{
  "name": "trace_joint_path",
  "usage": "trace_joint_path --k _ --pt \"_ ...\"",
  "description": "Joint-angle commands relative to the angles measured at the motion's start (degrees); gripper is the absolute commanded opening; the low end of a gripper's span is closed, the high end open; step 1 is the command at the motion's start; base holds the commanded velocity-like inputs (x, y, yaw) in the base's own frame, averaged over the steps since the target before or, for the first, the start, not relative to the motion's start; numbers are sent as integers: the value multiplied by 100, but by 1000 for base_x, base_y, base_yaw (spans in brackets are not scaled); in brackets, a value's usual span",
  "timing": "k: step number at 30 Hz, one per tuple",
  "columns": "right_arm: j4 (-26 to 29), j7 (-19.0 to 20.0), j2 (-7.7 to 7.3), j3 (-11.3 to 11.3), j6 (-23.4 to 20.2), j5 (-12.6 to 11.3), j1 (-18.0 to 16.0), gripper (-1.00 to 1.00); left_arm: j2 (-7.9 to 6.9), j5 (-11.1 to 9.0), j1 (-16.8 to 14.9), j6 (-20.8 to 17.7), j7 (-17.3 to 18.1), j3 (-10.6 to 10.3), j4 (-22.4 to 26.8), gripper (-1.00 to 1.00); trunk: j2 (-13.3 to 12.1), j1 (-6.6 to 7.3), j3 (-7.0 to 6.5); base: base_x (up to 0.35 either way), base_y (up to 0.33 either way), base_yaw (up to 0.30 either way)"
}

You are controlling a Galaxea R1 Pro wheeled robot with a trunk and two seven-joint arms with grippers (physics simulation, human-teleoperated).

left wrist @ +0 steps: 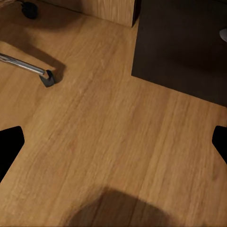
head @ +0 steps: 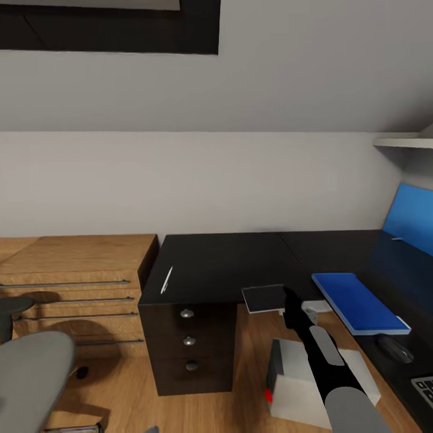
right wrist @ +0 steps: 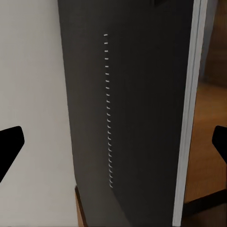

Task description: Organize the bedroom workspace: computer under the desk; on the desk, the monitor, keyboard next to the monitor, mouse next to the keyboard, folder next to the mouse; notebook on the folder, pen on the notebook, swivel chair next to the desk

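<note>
While the right arm reaches forward in the head view, we see its right gripper (head: 292, 308) at the edge of the thin dark-covered notebook with a pale edge (head: 262, 299), which sits in the corner where the black three-drawer cabinet (head: 204, 270) meets the glossy black-topped desk (head: 361, 252). In the right wrist view the notebook (right wrist: 142, 118) stands close between the two black fingertips (right wrist: 10, 146), which show far apart. The claw does not press on the book but merely flanks it.

On the desk lies the flat bright blue rectangular folder (head: 358, 300), with a small dark mouse (head: 394, 347) just beside its near end and the corner of a grey-framed, dark-keyed keyboard (head: 424, 388) near that. A bright blue panel (head: 412, 216) rises along the desk's back. Below the desk edge, on the wooden floor, stands the light grey tower computer (head: 300, 379) with a red light on its darker front.

A slim white pen (head: 166, 280) rests on the cabinet top, well apart from the notebook. The grey padded swivel chair (head: 30, 373) is off to the left, before a low light-wood chest of drawers (head: 78, 258).

In the left wrist view the left gripper (left wrist: 113, 142) hangs over the bare wooden floor (left wrist: 109, 94) with its fingers spread wide and nothing between them. A chrome chair leg (left wrist: 23, 65) lies near.
</note>
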State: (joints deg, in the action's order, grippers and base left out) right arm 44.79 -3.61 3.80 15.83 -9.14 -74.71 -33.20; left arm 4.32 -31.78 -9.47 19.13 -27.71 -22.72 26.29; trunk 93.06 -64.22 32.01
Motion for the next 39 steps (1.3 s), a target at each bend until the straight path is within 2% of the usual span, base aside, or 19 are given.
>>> trace_joint_path --k 1,14,20,39 --pt "13 -34 7 26 -35 -44 -3 100 -6 -56 -5 33 -33 -49 0 100 45 -22 25 0 0 0" --pt "-3 -35 15 3 -35 -44 -7 100 -9 -49 -7 33 -46 -49 0 100 566 -308 258 0 0 0" --pt "-90 -28 16 -107 -29 -28 -11 100 -8 -44 -7 38 -50 -49 -1 100 807 -440 366 0 0 0" --pt "-189 -26 10 -142 -26 -13 -18 100 -17 -39 -4 46 -25 -53 -1 100 807 -440 366 14 0 0"
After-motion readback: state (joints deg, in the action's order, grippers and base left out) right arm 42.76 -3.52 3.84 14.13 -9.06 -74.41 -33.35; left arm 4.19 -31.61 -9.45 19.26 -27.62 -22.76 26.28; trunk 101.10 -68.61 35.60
